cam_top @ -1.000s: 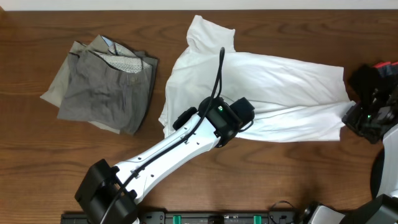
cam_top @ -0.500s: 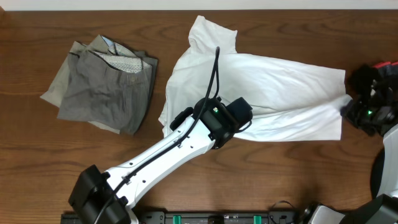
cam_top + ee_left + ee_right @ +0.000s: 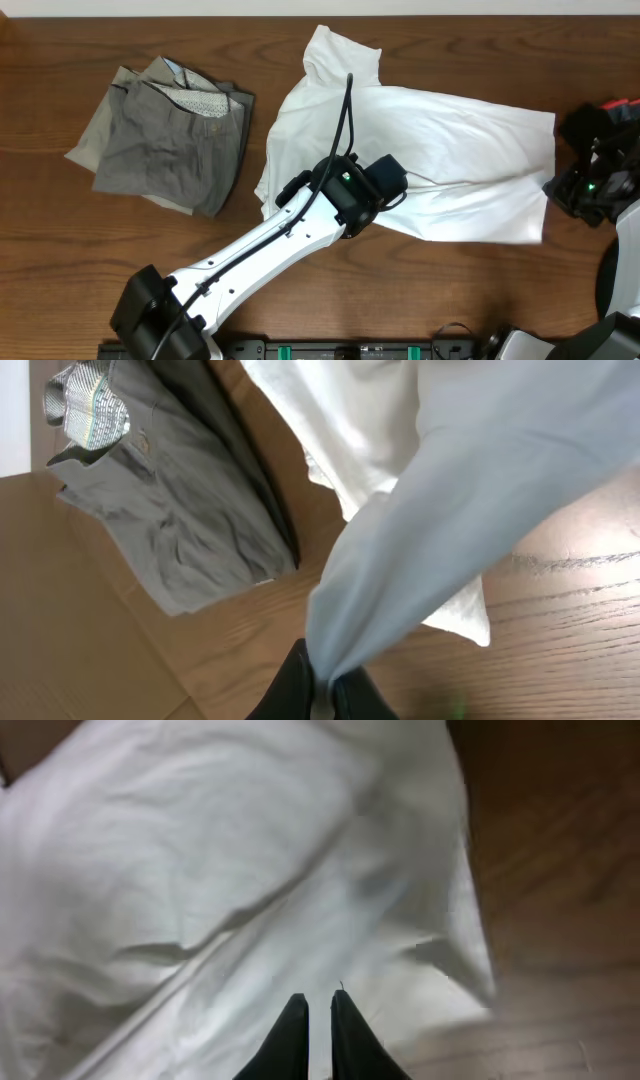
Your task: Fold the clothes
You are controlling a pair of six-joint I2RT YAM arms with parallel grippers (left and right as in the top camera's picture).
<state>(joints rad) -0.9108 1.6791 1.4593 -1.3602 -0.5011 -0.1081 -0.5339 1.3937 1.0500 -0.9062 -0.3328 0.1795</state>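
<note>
White T-shirt (image 3: pixel 450 130), centre-right, has spread lower at its right hem. Left gripper (image 3: pixel 322 678) clamps a fold at the shirt's left end — probably to flip it over. Right gripper (image 3: pixel 318 1000) fingers nearly together at the hem — can't tell if holding.

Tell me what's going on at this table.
Two robot arms are working on a white T-shirt spread across the wooden table. The left gripper is pinched shut on a bunch of the shirt at its left end. The right gripper sits at the shirt's far edge with its fingers nearly together; whether they grip the cloth is unclear. Grey trousers lie in a folded pile off to the side.
</note>
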